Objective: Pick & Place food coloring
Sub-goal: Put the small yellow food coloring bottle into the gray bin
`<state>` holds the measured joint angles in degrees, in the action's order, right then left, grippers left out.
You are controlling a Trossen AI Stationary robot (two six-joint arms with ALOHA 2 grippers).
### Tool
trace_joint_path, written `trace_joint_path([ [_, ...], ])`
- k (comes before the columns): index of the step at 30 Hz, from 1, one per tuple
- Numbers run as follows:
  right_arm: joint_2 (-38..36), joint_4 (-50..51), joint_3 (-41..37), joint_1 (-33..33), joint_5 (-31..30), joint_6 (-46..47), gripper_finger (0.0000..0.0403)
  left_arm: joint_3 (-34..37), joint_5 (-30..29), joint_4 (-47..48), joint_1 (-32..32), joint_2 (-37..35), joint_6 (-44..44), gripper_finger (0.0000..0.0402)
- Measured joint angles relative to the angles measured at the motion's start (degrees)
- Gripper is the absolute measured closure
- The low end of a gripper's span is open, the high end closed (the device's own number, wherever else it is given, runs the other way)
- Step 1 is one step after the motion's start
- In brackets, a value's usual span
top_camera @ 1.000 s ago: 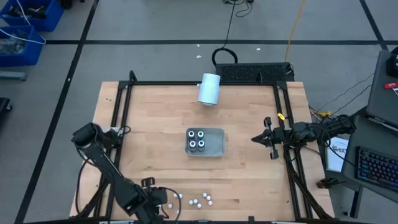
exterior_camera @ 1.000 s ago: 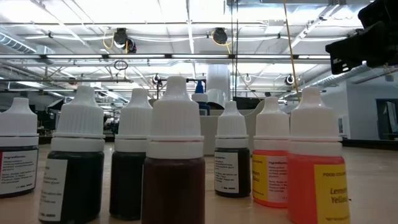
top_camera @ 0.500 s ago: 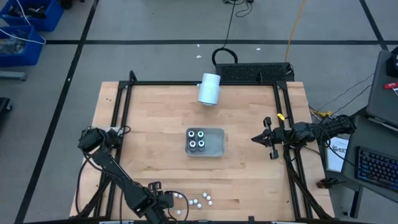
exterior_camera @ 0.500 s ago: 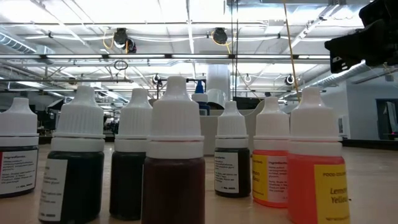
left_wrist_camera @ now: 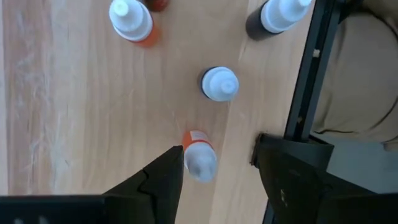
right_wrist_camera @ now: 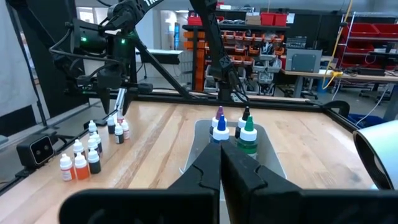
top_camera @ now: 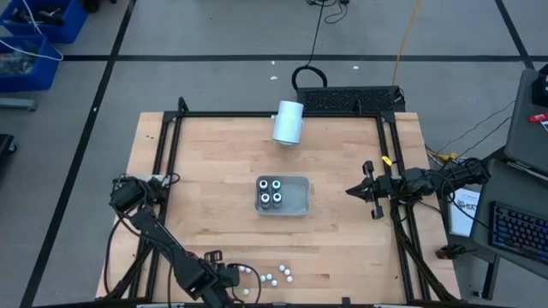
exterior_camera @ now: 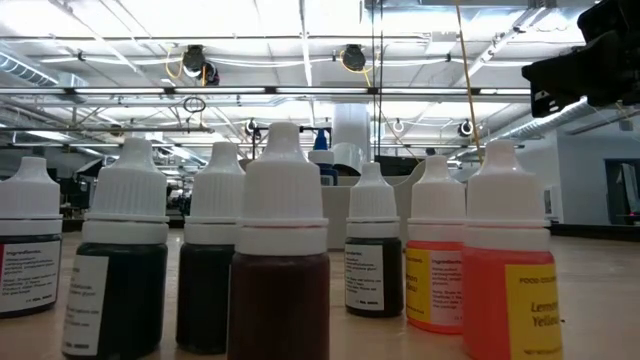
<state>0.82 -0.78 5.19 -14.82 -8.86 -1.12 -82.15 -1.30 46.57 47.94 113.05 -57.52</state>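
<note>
The table (top_camera: 214, 205) is pale wood with long grain lines and a thin black frame around it; in the middle of the high view sits a grey tray (top_camera: 298, 198), a smooth box shape with round corners; 4 dark round bottles with pale ring tops (top_camera: 271, 193) stand in its left half, packed in a square; in the right wrist view their caps look blue, green, purple and black, each with a pointed tip. At the upper middle lies a big white tube (top_camera: 288, 122), smooth and tipped on its side.

The rest of the food coloring, the small white-capped bottles (top_camera: 276, 275), stands in a loose bunch on the wood at the bottom middle of the high view; in the low view these bottles are clear plastic with ridged white cone caps, filled with dark, red-brown and orange liquid, and wear paper labels.

The left gripper (left_wrist_camera: 214, 168) hangs over that bunch at the bottom of the high view; its 2 dark fingers are spread apart with 1 orange bottle (left_wrist_camera: 199, 155) between them, and they do not touch it. The right gripper (right_wrist_camera: 221, 163) waits at the right edge of the table, fingers pressed together, holding nothing.
</note>
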Motion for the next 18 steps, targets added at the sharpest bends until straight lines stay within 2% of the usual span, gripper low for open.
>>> trace_joint_path([
  [18, 0.0, -0.2, 0.0, 0.0, 0.0, -0.4, 0.0403, 0.0, -1.6, 0.8, -0.1, 0.2, 4.5, 0.0192],
])
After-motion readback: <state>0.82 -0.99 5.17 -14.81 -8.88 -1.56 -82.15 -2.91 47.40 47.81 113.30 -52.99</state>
